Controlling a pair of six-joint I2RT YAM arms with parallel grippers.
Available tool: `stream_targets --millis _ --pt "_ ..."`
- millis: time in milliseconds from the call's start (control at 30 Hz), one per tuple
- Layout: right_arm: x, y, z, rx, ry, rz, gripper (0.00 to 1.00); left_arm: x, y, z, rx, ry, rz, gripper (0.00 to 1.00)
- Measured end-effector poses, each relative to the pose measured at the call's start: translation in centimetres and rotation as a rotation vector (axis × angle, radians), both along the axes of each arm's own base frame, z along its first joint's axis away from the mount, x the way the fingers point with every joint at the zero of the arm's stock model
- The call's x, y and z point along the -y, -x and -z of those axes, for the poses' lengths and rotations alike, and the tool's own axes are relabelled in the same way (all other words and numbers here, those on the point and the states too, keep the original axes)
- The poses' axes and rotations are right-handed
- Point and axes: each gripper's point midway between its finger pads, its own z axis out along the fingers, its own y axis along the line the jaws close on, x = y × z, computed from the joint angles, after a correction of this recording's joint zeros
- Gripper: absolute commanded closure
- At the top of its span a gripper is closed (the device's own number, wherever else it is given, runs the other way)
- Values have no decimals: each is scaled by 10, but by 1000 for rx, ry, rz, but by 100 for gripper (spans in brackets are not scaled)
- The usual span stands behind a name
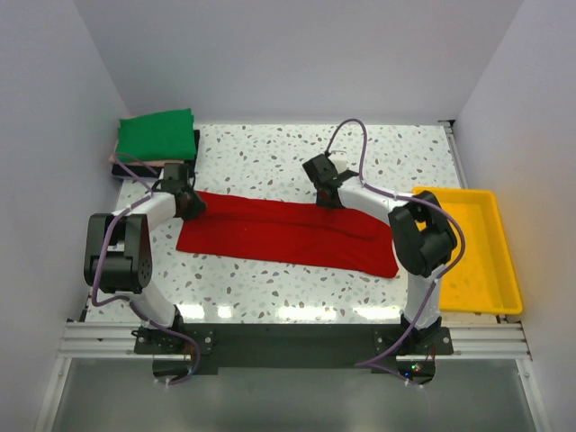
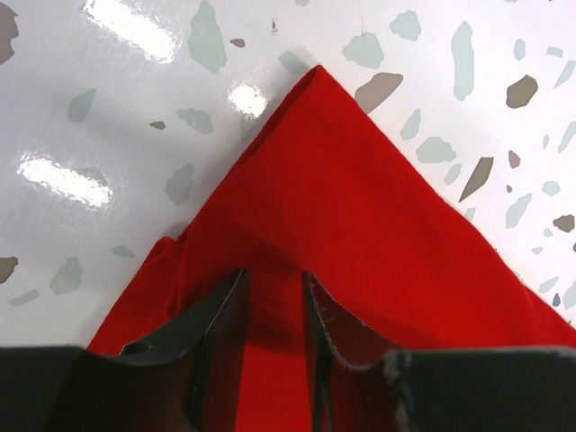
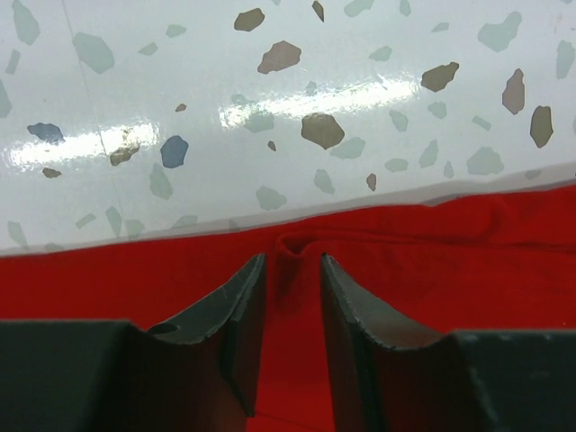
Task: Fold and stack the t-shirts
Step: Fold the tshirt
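Speckled white table [image 1: 270, 157] with long red shirt [image 1: 288, 236], green-topped stack [image 1: 157, 135], yellow tray [image 1: 472, 261]

From above, the shirt [image 1: 288, 236] lies across the middle of my table [image 1: 270, 153], running from 9 to 4 o'clock. My left claw [image 2: 273, 297] is over its 10 o'clock corner and my right claw [image 3: 292, 279] over its 12 o'clock edge. The stack [image 1: 157, 135] sits at 10 o'clock, the tray [image 1: 472, 252] at 3.

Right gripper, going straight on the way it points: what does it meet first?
Red cloth t-shirt: its puckered edge sits just ahead of the right gripper. Beyond looks like speckled tabletop, depth unclear.
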Motion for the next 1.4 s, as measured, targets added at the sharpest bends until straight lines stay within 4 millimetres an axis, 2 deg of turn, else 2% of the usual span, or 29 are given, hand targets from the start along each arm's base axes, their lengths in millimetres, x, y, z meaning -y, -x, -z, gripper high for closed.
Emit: stream_targets --millis 67,167,267,500,733,867,1100,1400 --pt "0 0 0 0 0 1 80 0 0 0 0 0 0 66" --pt "0 0 0 -2 -1 0 93 0 0 0 0 0 0 66" --pt "0 1 1 -2 -4 -1 100 0 0 0 0 0 0 66" --pt "12 22 7 -22 -1 5 100 0 0 0 0 1 1 66" --pt "17 40 -22 45 -76 21 100 1 0 0 0 6 3 66" --pt "15 54 -29 65 -124 19 100 1 0 0 0 10 4 67" --pt "6 79 -25 65 -163 10 100 -10 3 2 -8 22 -25 67" --pt "-7 107 -15 65 -216 6 100 -10 4 3 -11 37 -22 68"
